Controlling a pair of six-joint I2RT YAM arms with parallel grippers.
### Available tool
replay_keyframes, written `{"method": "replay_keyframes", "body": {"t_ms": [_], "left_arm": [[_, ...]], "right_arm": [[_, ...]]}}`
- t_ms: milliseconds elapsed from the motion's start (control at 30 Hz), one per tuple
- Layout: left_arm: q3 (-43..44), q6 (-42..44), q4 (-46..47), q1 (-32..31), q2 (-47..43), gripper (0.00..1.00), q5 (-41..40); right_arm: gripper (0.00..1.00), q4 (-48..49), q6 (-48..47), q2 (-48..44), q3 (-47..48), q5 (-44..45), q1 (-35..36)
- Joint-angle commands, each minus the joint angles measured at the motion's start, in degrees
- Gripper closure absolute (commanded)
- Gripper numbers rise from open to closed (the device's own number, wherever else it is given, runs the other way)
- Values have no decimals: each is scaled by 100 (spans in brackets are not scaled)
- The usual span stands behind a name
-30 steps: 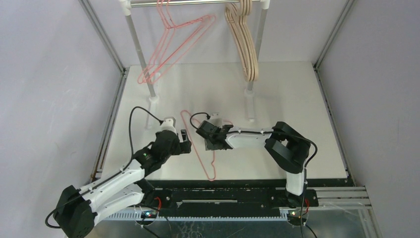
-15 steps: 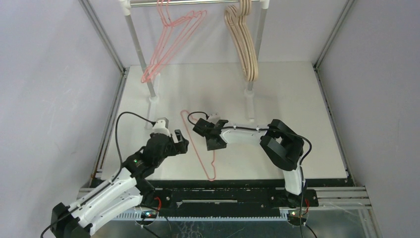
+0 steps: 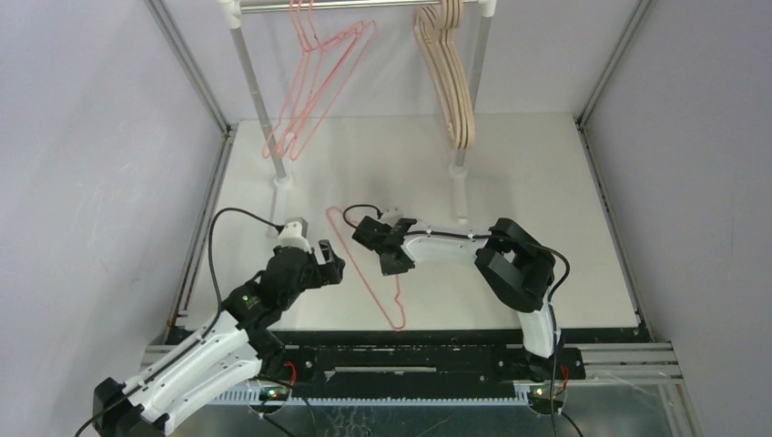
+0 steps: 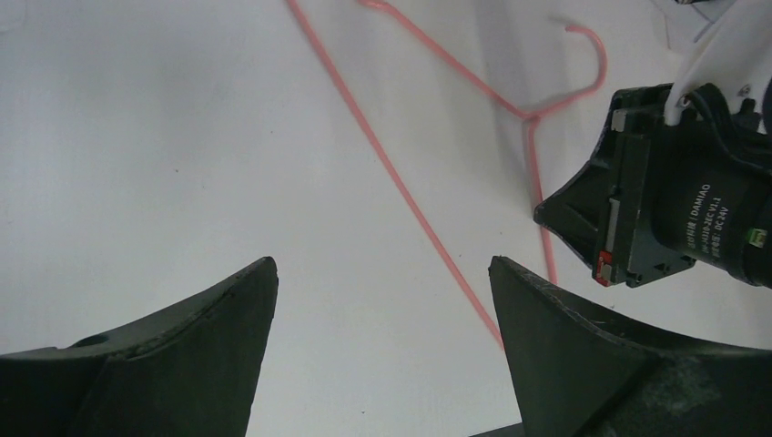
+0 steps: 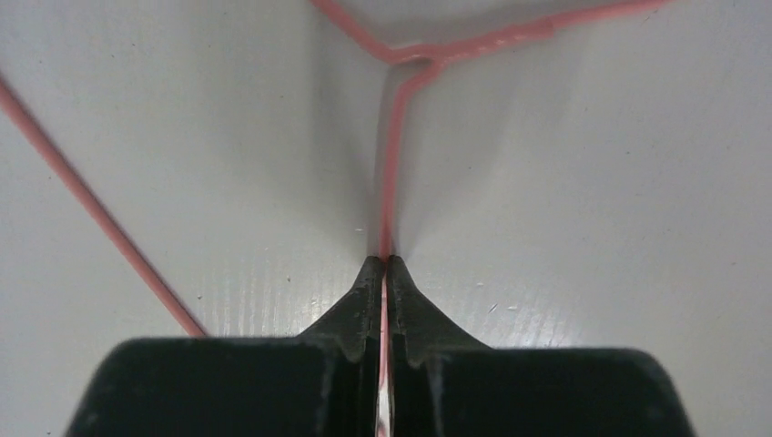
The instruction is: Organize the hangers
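**Right pincer clamped on hanger wire**

Your right pincer (image 5: 383,264) is closed on the pink hanger (image 5: 393,155), which lies flat on the tabletop (image 3: 546,182). The wire runs ahead of the tips to a fork. The bite looks thin, so lift slowly and level. The left pincer (image 4: 382,266), to its left, is open and empty.

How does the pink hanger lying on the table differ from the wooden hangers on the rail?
The pink hanger is thin wire; the wooden hangers are thick and beige. The pink hanger lies flat on the table; the wooden hangers hang from the rail. The right gripper is shut on the pink hanger; nothing touches the wooden hangers. Both are triangular with a hook.
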Motion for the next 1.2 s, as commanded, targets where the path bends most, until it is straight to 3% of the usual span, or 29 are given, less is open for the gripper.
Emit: {"method": "replay_keyframes", "body": {"t_ms": [0,333,1167], "left_arm": [[140,59,132,35,91,10,29],[180,118,327,33,570,11,245],[147,44,1729,33,2342,14,659]], "right_arm": [[100,-150,-17,261,-87,235,-19],[100,77,-475,-619,-353,1355,215],[100,1963,-1147,-2831,-2078,1217,429]]}}
